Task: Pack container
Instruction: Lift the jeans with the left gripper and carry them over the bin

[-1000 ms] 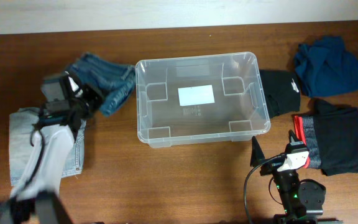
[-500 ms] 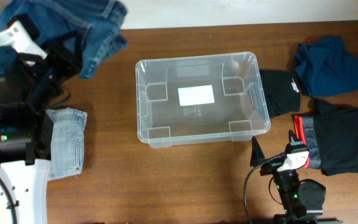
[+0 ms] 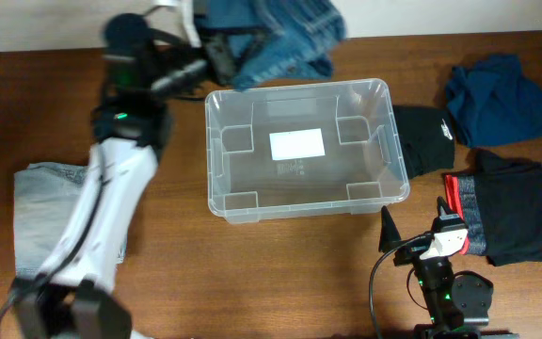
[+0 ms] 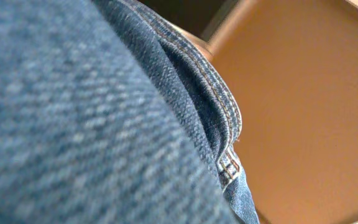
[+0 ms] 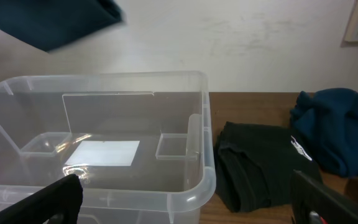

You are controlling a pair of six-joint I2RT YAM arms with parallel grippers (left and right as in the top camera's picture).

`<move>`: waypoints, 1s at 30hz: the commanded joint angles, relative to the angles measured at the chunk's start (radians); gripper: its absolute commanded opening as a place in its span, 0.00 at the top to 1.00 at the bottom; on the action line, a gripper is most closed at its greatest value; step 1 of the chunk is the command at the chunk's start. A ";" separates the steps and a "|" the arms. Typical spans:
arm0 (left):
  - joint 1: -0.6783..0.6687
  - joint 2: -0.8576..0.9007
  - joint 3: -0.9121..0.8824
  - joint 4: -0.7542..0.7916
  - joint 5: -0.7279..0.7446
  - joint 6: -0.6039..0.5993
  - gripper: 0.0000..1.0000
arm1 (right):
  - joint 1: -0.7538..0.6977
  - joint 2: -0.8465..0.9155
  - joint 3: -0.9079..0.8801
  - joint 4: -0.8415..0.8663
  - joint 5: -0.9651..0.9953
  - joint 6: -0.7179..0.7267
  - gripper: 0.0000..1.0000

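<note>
The container, a large clear plastic bin with a white label on its base, stands mid-table with nothing in it. My left gripper is raised just beyond the bin's far left corner, shut on a dark blue denim garment that hangs over the far rim. Denim covers the left part of the left wrist view and hides the fingers. My right gripper rests open near the front edge, right of the bin. In the right wrist view the bin's near corner lies between the spread fingers.
A folded light denim piece lies at the left. To the bin's right lie a black garment, a dark blue garment and a black garment with red and grey trim.
My left arm has lifted the dark denim garment from the table left of the bin and swung it up and right to the bin's far left corner. The right arm has not moved.
</note>
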 commanded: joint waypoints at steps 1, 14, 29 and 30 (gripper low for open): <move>-0.105 0.079 0.050 0.139 0.136 0.042 1.00 | 0.006 -0.008 -0.005 -0.005 -0.016 -0.007 0.01; -0.293 0.310 0.050 0.110 0.235 0.119 1.00 | 0.006 -0.008 -0.005 -0.005 -0.016 -0.007 0.01; -0.287 0.320 0.050 -0.560 -0.261 0.409 1.00 | 0.006 -0.008 -0.005 -0.005 -0.016 -0.007 0.01; -0.287 0.320 0.050 -0.594 -0.319 0.409 1.00 | 0.006 -0.008 -0.005 -0.005 -0.016 -0.007 0.01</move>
